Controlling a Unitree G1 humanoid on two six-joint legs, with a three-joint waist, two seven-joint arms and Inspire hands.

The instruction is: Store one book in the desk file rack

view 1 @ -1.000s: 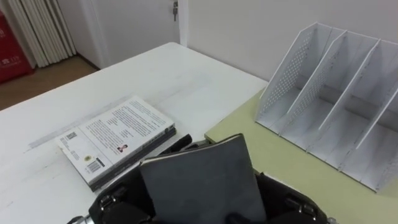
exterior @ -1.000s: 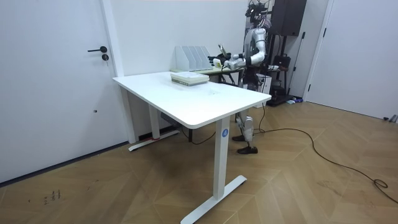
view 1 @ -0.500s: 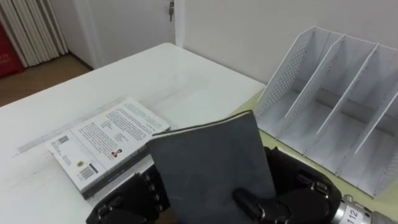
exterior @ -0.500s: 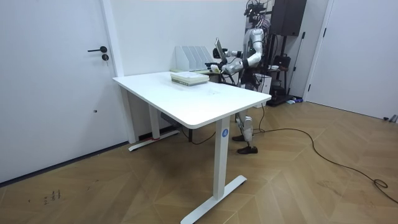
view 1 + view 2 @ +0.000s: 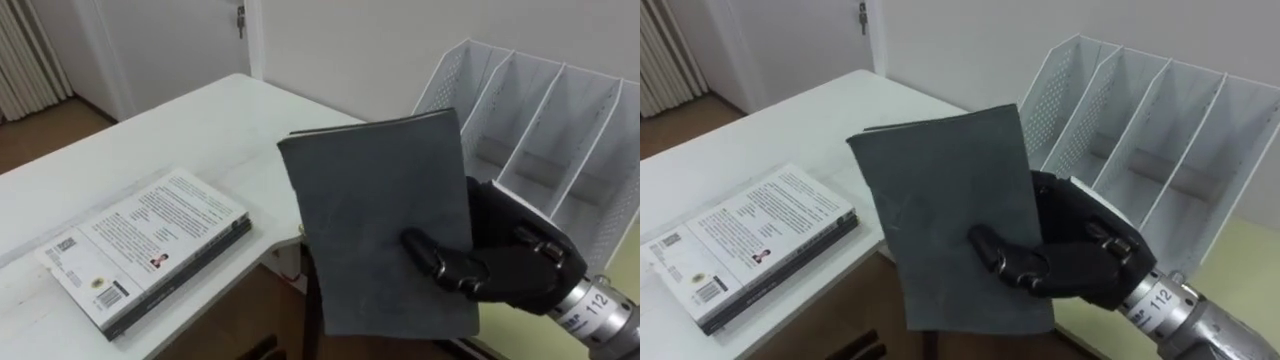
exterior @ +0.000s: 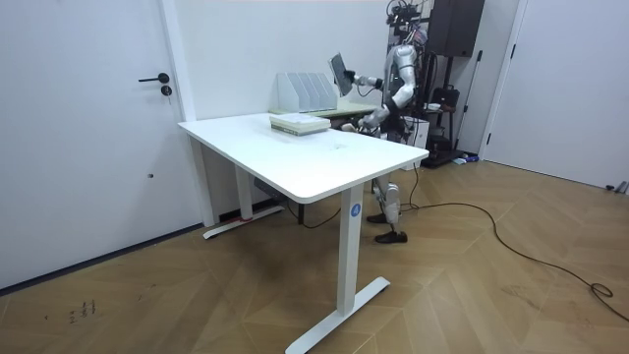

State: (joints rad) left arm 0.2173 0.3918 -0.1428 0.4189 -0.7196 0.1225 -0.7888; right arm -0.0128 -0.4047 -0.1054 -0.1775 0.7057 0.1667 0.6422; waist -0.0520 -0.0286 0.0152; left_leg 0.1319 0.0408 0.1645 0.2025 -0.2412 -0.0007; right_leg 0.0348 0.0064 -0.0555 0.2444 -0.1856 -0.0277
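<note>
Clasping the grey book upright, the robot's right hand grips the cover's 4 o'clock edge; the file rack stands near at 1 o'clock, slots open toward the book's top edge

Book showing matt dark-grey cover, faintly grainy, cloth-like, under thumb of right hand. Hand shell looking black glossy plastic, wrist gleaming like brushed metal. File rack beyond fingertips looking white, matt, end wall perforated. Book stack left of fingers showing smooth printed paper cover, lying on smooth white table.
</note>
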